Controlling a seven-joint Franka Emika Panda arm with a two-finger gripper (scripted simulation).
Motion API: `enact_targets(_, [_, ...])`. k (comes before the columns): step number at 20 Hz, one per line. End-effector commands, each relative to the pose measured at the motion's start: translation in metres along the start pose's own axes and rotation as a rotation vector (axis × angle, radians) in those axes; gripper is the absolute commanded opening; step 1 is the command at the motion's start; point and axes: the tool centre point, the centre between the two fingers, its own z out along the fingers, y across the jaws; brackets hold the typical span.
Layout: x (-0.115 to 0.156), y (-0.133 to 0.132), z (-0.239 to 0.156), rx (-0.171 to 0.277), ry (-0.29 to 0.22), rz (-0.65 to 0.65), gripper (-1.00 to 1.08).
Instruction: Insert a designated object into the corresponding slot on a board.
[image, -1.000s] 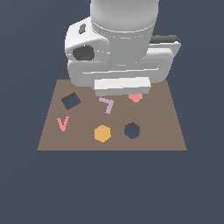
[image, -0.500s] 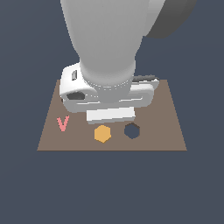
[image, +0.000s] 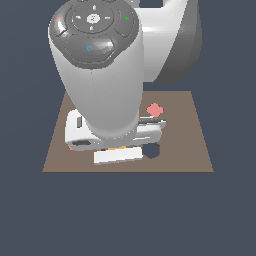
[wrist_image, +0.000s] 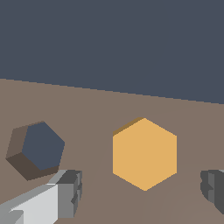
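Observation:
In the wrist view the orange hexagon block (wrist_image: 145, 153) lies flat on the brown board (wrist_image: 92, 109). My gripper (wrist_image: 141, 192) is open above it, with one finger (wrist_image: 66, 193) on each side and nothing held. The dark navy hexagon slot (wrist_image: 39, 148) sits close beside the block, empty. In the exterior view my arm and hand (image: 117, 155) cover the block almost entirely. Only part of the slot (image: 151, 150) shows beside the hand, near the board's (image: 197, 152) front edge.
A red-pink diamond piece (image: 155, 109) lies on the board behind the hand. My arm hides the other pieces and holes in the exterior view. Dark flat ground surrounds the board on all sides.
My arm has swung forward and down over the front of the board. It now covers the orange hexagon, the V piece and the square hole, which were visible before.

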Motion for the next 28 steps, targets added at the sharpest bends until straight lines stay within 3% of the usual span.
enact_targets(1, [0.005, 0.003, 0.006, 0.000, 0.000, -0.004, 1.00])
enact_targets(20, [0.011, 0.007, 0.034, 0.000, -0.002, -0.008, 1.00])
enact_targets(21, [0.011, 0.007, 0.034, 0.000, -0.002, -0.008, -1.00])
enact_targets(28, [0.011, 0.007, 0.034, 0.000, -0.002, -0.008, -1.00])
